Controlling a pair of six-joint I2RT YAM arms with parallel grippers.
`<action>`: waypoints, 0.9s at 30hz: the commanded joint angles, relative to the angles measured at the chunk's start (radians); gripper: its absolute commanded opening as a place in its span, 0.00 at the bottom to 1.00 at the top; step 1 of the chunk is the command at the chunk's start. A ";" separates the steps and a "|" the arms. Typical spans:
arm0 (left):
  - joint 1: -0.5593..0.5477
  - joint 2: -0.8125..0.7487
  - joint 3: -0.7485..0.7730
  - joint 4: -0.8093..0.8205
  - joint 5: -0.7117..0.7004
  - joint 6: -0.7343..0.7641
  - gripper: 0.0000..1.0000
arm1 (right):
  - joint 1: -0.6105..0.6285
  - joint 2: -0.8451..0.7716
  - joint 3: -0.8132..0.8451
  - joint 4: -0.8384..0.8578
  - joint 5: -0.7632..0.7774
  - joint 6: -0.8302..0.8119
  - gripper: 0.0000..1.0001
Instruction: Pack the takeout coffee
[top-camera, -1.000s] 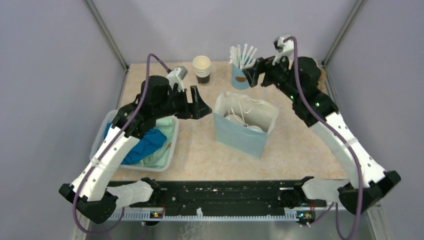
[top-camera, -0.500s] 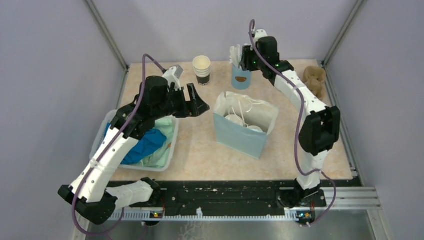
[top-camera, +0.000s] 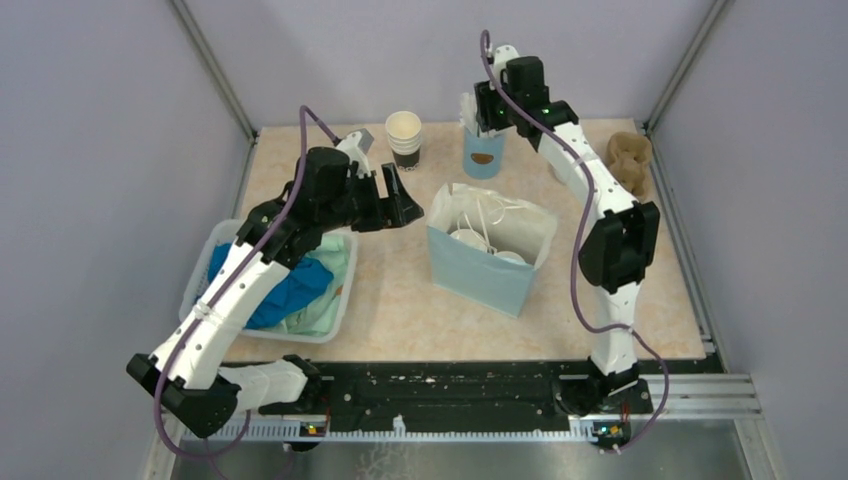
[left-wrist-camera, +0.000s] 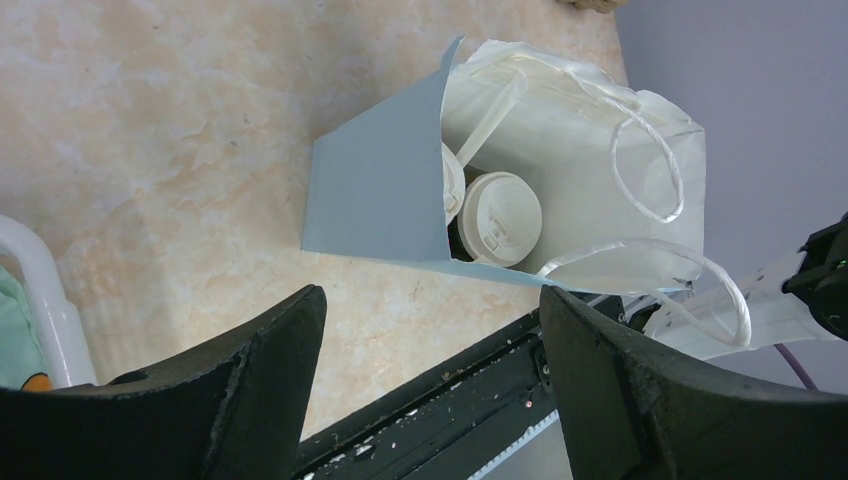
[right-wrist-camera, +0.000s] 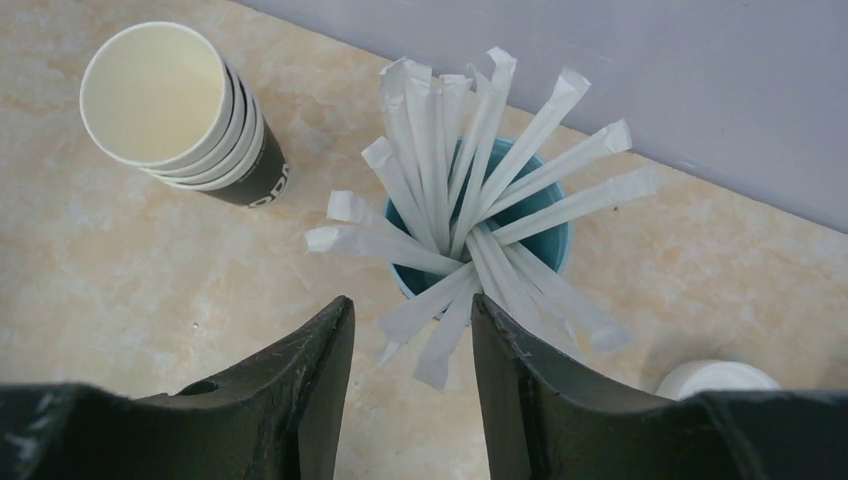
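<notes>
Left gripper (left-wrist-camera: 431, 297): jaws wide apart, nothing between them. In the top view it hangs left of centre (top-camera: 400, 195), over the beige marbled table (top-camera: 400, 300), and points toward the bag.

Right gripper (right-wrist-camera: 412, 303): jaws part-way open. The upper ends of a few paper-wrapped white sticks (right-wrist-camera: 470, 200) lie in the gap. No finger visibly touches them, and nothing is clamped. In the top view the gripper sits at upper centre (top-camera: 482, 118), directly above the light blue cup (top-camera: 484, 152) that holds the sticks.

Takeout coffee (left-wrist-camera: 500, 218): upright inside the open light blue paper bag (left-wrist-camera: 375, 190), white lid up, at the middle of the left wrist frame. A second white lid (left-wrist-camera: 453, 185) is just beside it, half hidden by the bag wall. The top view shows both lids in the bag at frame centre (top-camera: 490, 268). The white rope handles (left-wrist-camera: 650, 170) droop over the bag mouth.

Other items:
- A stack of lidless cream-and-black paper cups (right-wrist-camera: 165, 105) is at the upper left of the right wrist frame, apart from the stick cup.
- A white round rim (right-wrist-camera: 715, 378) is cut off at the lower right; I cannot tell what it is.
- A clear plastic bin (top-camera: 347, 285) at the left holds blue and mint cloth.
- A brown moulded object (top-camera: 628, 158) sits at the right table edge.
</notes>
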 joint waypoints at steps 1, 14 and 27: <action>0.003 0.002 0.016 0.058 0.002 -0.005 0.85 | 0.015 0.042 0.076 -0.035 -0.002 -0.075 0.42; 0.003 0.019 0.025 0.060 0.014 0.009 0.85 | 0.027 0.105 0.149 -0.071 0.025 -0.100 0.37; 0.013 0.023 0.024 0.057 0.022 0.018 0.85 | 0.036 0.102 0.148 -0.073 0.002 -0.110 0.44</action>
